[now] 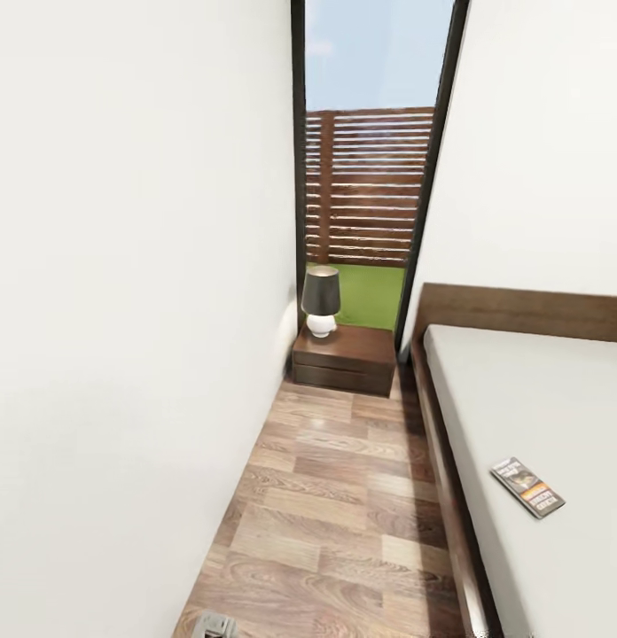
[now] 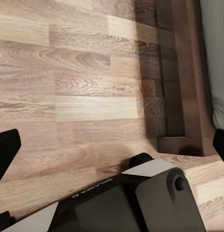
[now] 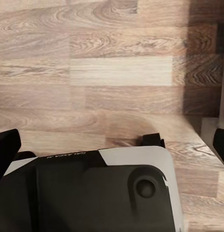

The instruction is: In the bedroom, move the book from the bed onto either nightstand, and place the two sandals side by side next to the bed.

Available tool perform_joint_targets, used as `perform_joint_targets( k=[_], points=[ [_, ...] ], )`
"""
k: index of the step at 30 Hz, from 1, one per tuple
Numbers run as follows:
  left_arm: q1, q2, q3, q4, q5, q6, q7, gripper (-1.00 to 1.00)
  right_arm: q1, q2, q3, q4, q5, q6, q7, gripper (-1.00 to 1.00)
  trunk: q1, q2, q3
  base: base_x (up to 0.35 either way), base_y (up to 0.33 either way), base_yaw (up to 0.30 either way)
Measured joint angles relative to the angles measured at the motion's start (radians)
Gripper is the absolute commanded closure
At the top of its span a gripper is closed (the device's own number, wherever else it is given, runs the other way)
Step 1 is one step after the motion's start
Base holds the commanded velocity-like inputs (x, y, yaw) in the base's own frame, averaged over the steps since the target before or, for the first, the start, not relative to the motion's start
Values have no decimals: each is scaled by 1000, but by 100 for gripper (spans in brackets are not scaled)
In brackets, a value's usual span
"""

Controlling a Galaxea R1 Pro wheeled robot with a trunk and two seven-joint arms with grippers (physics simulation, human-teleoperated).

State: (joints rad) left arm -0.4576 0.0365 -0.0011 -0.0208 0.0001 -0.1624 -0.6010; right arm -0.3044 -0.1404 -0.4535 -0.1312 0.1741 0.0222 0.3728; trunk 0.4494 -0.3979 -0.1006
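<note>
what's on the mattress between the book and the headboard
Nothing. In the head view, the pale mattress runs bare from the book up to the dark wooden headboard.

White walls (image 1: 140, 266) flanking light brown wood-plank floor (image 1: 335, 523); pale grey-white bed (image 1: 539, 399) w/ dark brown frame showing dark-cover book (image 1: 527, 486), orange strip; reddish-brown nightstand (image 1: 344, 359) carrying dark-shaded, white-based lamp (image 1: 321, 301).
</note>
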Motion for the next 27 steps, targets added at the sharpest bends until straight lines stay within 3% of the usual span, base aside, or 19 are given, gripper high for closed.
perform_joint_targets(
  k=[21, 27],
  points=[
    [0, 0, 0, 0, 0, 0, 0, -100, 0, 0, 0, 0, -2, 0, 0, -100, 0, 0, 0, 0, 0, -205],
    [0, 0, 0, -1, 0, 0, 0, -100, 0, 0, 0, 0, -1, 0, 0, -100, 0, 0, 0, 71, 6, -79]
  ],
)
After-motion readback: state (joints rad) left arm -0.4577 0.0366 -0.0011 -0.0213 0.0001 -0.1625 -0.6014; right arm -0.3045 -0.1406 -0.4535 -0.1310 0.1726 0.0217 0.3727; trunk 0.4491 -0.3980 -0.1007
